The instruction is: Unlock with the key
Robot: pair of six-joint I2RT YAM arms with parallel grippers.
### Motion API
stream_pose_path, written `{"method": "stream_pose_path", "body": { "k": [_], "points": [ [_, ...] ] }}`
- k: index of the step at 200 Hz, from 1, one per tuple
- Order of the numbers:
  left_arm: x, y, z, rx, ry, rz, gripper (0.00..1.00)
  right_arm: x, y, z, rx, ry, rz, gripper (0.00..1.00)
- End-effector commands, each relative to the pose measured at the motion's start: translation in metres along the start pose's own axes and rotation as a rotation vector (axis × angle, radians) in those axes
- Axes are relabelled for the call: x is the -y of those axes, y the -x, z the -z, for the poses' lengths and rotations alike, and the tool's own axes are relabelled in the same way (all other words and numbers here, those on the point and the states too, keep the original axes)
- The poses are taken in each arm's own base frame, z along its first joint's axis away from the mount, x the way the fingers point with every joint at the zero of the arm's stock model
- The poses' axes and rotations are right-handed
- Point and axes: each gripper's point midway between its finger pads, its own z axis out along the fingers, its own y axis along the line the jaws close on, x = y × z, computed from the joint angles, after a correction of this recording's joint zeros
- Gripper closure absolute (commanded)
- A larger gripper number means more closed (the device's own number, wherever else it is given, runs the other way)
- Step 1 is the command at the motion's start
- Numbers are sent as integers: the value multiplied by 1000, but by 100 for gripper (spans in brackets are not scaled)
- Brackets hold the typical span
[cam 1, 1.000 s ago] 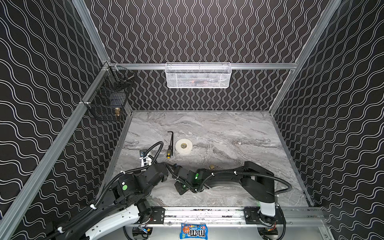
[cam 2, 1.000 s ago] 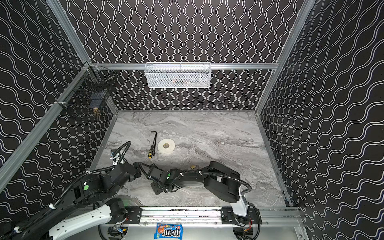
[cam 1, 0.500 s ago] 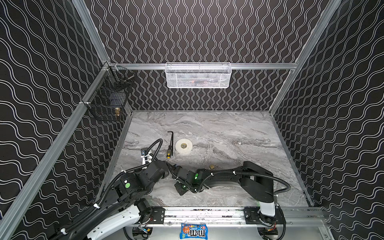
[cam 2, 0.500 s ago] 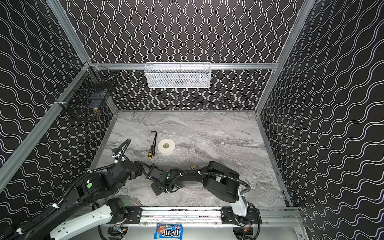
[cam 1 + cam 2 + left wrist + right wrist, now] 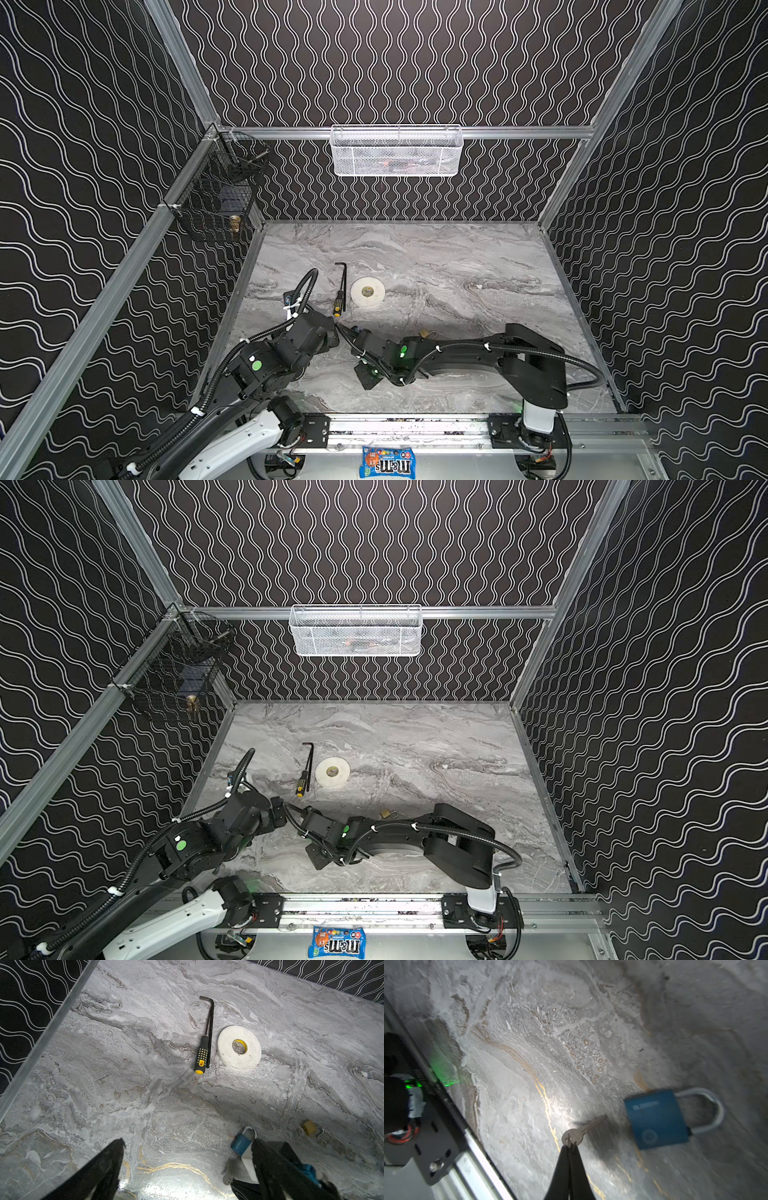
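In the right wrist view a small silver key [image 5: 583, 1129] is pinched by its head in my right gripper [image 5: 569, 1146], which is shut on it. The key's blade points toward a blue padlock [image 5: 656, 1119] lying flat on the marble, a short gap away, its silver shackle [image 5: 714, 1109] closed. In the left wrist view my left gripper [image 5: 187, 1146] stands open well above the table. The padlock [image 5: 241, 1144] and the key [image 5: 227, 1169] lie beside one of its fingers [image 5: 264, 1159]. In both top views the two arms meet at front left and hide padlock and key.
A black-and-yellow screwdriver [image 5: 338, 301], a black hex key [image 5: 343, 282] and a white roll [image 5: 368, 292] lie behind the grippers. A small brass padlock [image 5: 424, 333] sits by the right arm. A white basket [image 5: 397, 151] and a black wire basket [image 5: 216, 195] hang on the walls.
My right gripper's jaws have closed on the key's head. The left arm has edged forward, nearer the right gripper, and stays open.
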Motion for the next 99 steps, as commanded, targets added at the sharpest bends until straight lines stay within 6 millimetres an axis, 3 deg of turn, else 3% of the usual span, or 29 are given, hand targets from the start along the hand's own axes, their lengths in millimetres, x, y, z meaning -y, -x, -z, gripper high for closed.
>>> {"method": "stream_pose_path", "body": {
  "k": [1,99],
  "points": [
    [10,9,4,11,-49,13,1,0,9,13,45,13,-6,100],
    [38,32,21,-3,-176,73,1,24,49,90,170,82,-167,100]
  ]
}}
